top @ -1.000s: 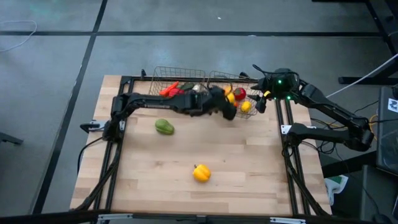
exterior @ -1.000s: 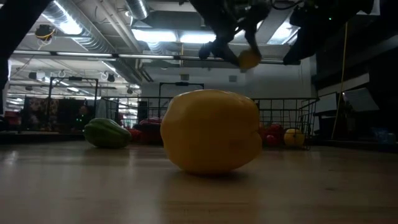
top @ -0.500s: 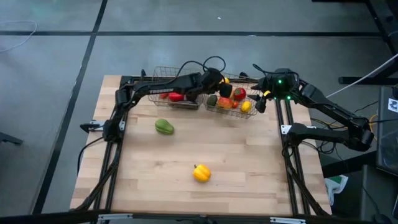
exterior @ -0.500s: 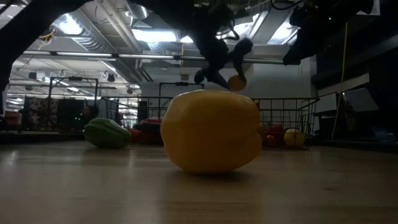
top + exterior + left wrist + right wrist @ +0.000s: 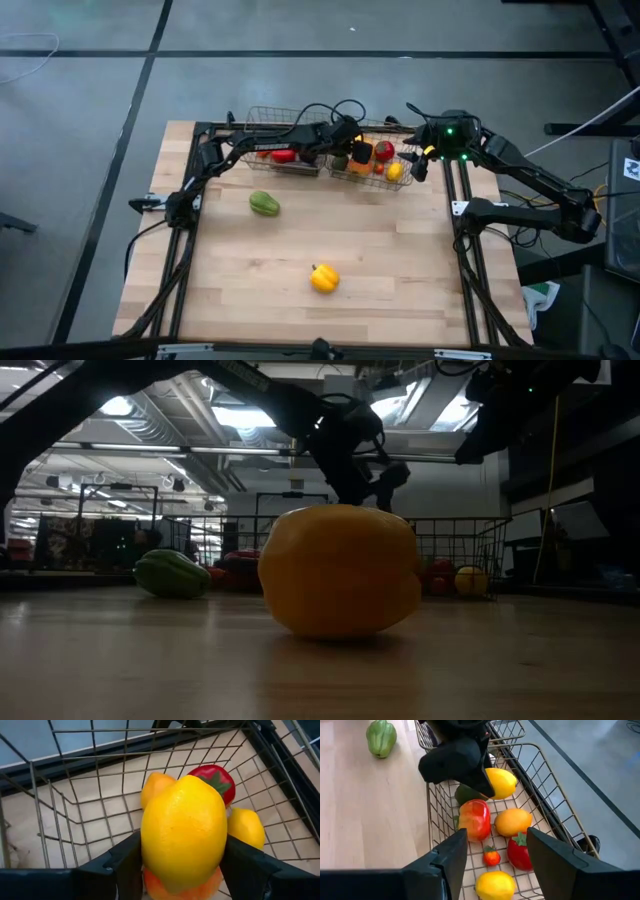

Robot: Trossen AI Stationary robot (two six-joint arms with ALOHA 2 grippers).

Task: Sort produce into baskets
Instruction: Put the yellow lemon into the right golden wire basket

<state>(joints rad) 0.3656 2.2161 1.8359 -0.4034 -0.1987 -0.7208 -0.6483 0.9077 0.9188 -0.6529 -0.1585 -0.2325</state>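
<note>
L gripper [image 5: 182, 865] over the right basket [image 5: 345, 172] w/ fingers clamped on a lemon [image 5: 183, 832]; R gripper [image 5: 492, 852] beside same basket, fingers apart, nothing held; green pepper [image 5: 264, 204] & yellow pepper [image 5: 324, 278] lie on table [image 5: 400, 260].

Thin metal-wire basket [image 5: 65, 820], glossy smooth plastic lemon [image 5: 184, 832], pale matt wooden table [image 5: 390, 260]

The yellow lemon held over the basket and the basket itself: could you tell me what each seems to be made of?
Yellow lemon: probably moulded plastic, going by its smooth, even skin with a soft sheen. Right-hand wire mesh basket: thin bare metal wire, grey, welded into an open grid that shows the table through it.
</note>
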